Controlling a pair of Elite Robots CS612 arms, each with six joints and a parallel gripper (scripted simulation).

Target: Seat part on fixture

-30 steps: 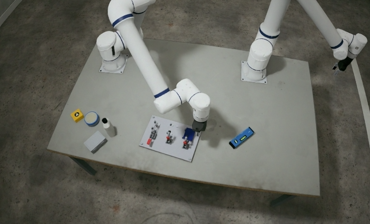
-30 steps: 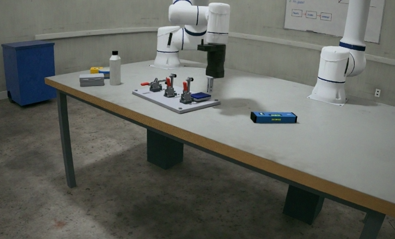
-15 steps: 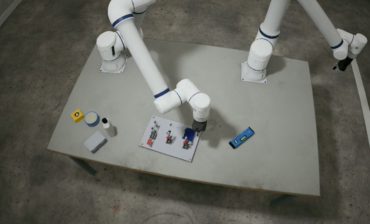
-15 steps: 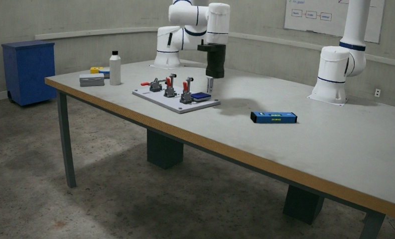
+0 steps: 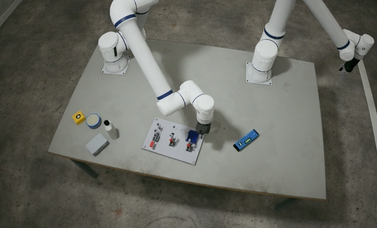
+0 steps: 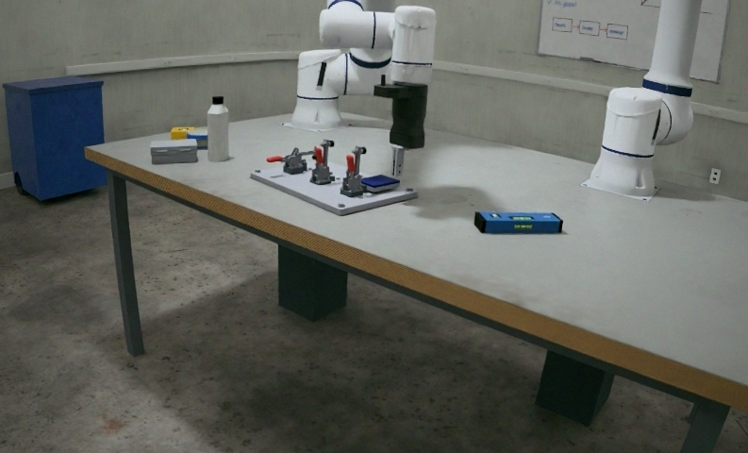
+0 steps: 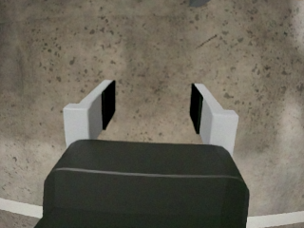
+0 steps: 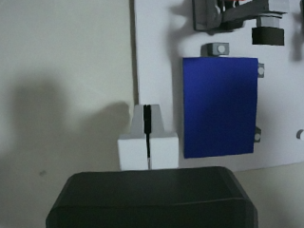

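Right wrist view: our right jaws, pressed together, hang beside the blue part's long edge, opposite the side blocks.

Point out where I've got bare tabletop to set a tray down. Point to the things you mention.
Bare patches: between the blue level [image 5: 246,140] [image 6: 518,223] and the right-hand table edge in the top view; also between the two arm bases. Crowded: the fixture plate [image 5: 162,149] [image 6: 332,204], and the corner with bottle [image 5: 110,129] [image 6: 217,131], tub and boxes.
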